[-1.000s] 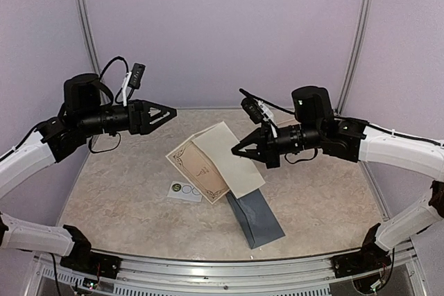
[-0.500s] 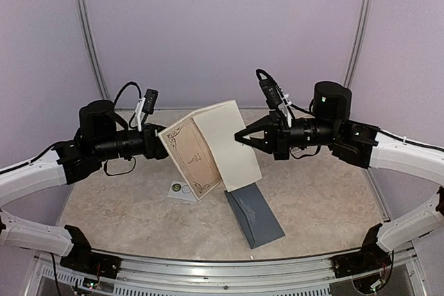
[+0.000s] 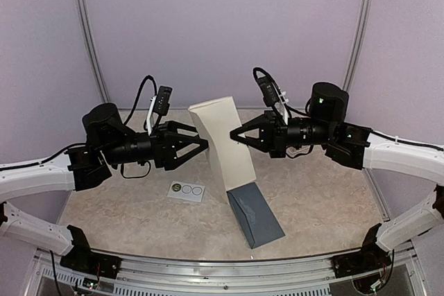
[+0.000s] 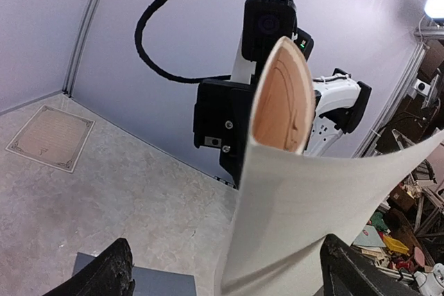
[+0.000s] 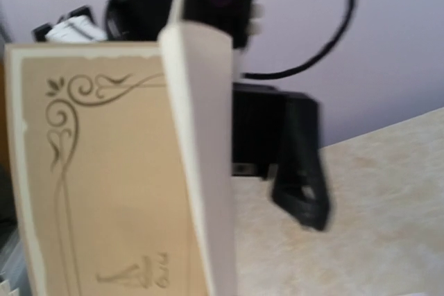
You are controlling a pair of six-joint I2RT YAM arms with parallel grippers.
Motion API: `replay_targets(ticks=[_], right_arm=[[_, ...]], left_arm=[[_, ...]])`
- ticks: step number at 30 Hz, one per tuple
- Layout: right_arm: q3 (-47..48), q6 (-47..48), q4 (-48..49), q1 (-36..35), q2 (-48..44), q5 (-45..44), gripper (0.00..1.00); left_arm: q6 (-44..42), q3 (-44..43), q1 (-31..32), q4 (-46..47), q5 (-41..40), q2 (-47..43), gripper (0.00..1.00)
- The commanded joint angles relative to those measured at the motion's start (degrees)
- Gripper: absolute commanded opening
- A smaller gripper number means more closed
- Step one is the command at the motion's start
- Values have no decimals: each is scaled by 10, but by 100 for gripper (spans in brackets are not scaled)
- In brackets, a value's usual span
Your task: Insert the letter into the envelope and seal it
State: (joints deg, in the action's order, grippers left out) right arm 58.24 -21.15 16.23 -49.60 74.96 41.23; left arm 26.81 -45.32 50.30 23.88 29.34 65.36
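- Table (image 3: 326, 199) — a mottled beige, stone-patterned top with a straight rear edge.
- Sticker strip (image 3: 186, 189): a small white strip lying flat on the table, left of centre. It has three circles in a row, the left one dark and the other two pale.
- Back wall (image 3: 222, 25), plain pale lilac panels.
- Two silvery metal posts, left (image 3: 87, 32) and right (image 3: 361, 32), rising at the rear corners.
- Ribbed aluminium rail (image 3: 222, 268) along the near edge.
- Left wrist view: a bright lamp (image 4: 433, 8) at upper right, and colourful clutter (image 4: 395, 240) low at the right — too blurred to identify.
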Motion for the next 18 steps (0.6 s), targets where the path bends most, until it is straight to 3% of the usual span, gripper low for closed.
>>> replay_targets(ticks=[1,4,7,13,16,18], right_arm=[[2,-19,33,-4,9,69,0],[4,-23,35,-4,14,89,0],[3,-25,33,-4,16,92,0],[-4,-23,24,-4,-5,27,0],[-11,-26,24,0,-23,-16,0],[-20,-32,32,6,-36,-35,8]], left_arm=[[5,-9,7,41,-4,27,88],[11,-13,8,59,2,40,84],[25,-13,10,95,28,54,72],[37,-8,15,110,56,63,28],[38,-2,15,106,53,60,11],[37,2,15,105,48,56,0]])
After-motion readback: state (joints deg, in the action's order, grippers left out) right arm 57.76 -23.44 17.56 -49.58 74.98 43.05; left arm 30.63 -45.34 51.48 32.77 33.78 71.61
